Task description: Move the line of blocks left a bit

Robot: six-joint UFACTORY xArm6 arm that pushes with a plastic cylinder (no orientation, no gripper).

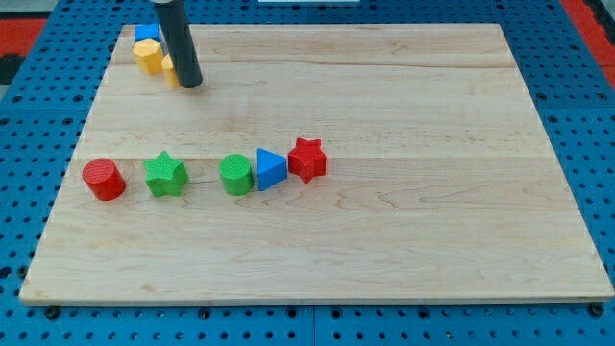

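Counter, wooden, biggest thing here. Dark rod drops in at 11 o'clock, my tip beside yellow block, second yellow block half hidden behind rod, blue block above them. No fingers on this rig, state cannot be told. Line at 8 o'clock of centre, well apart from tip: red cylinder, green star, green cylinder touching blue triangle, red star.

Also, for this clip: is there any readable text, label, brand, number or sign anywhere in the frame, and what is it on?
None: no text, number or logo is readable anywhere.
The wooden board is bare wood grain.
The line blocks, red cylinder, green star, green cylinder, blue triangle and red star, are unmarked.
The blue block and yellow blocks at the top left, beside my tip, also carry nothing.
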